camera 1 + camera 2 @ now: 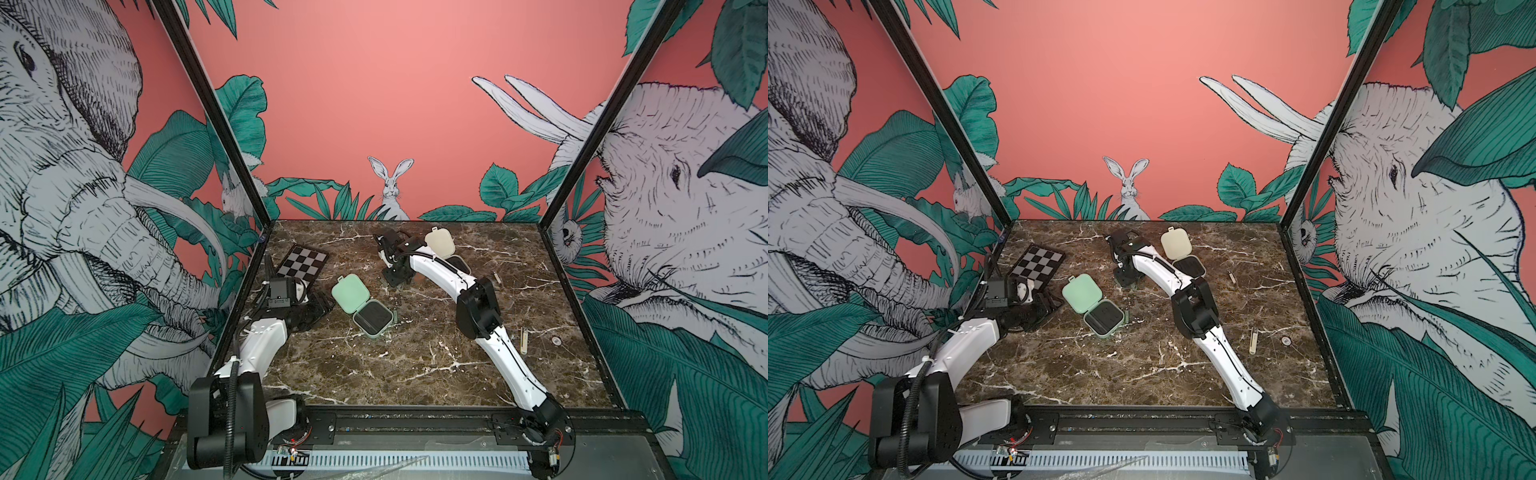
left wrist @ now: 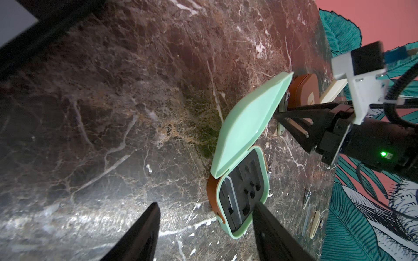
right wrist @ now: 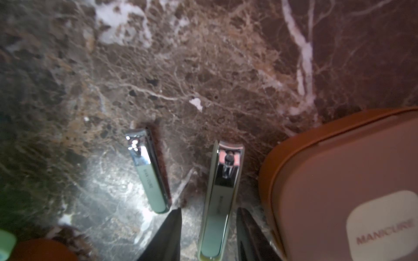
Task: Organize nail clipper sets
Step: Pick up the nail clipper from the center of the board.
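Right hand [image 3: 210, 209] down low over the tabletop [image 3: 203, 67], open, one finger on each side of the big mint nail clipper [image 3: 220, 192], likely not squeezing it yet. Just beyond one finger, a smaller mint nail clipper [image 3: 149, 174]; just beyond the other, the shut brown case [image 3: 339, 180]. Left hand [image 2: 207, 203] spread wide, holding nothing, with the open mint green case [image 2: 244, 122] right in front of its fingertips.

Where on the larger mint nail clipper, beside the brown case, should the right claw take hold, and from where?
Probably across the long edges of the larger mint nail clipper, near its tail, from straight above: it lies flat on the marble table, and the right claw straddles it, open. The brown case crowds one side.
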Controlling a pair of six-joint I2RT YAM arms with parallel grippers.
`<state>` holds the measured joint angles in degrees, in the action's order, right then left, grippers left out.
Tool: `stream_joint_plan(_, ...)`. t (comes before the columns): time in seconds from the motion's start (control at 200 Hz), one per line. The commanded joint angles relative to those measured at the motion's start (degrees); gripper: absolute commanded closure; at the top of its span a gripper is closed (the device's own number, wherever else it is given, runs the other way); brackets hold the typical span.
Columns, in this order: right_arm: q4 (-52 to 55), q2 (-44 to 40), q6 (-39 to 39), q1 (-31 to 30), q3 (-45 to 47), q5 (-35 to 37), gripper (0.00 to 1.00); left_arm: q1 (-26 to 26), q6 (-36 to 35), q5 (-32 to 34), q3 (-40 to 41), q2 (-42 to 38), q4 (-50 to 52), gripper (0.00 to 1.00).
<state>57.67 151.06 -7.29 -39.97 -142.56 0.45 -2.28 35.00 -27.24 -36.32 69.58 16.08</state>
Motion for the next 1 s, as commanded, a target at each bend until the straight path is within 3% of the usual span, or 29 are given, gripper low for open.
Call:
stream_joint_plan(0.0,3.2,1.3,0.1,0.0,-1.3,0.7,0.6,0.4,0.5,-0.2,1.0,-1.0,-0.1,0.33)
stream_joint_plan(0.365,-0.3,-3.0,-0.7,-0.2,3.7,1.7,0.82,0.4,0.8,-0.3,1.2,-1.3,-0.2,0.33)
stream_joint_plan(0.715,-7.4,-21.3,3.3,-5.4,22.3,2.6,0.86,0.4,0.1,0.1,0.2,0.5,-0.9,0.33)
stream_joint_plan(0.995,-8.8,-23.6,1.5,-13.6,28.7,-3.4,0.88,0.3,-0.9,1.2,-1.6,1.6,-0.1,0.32)
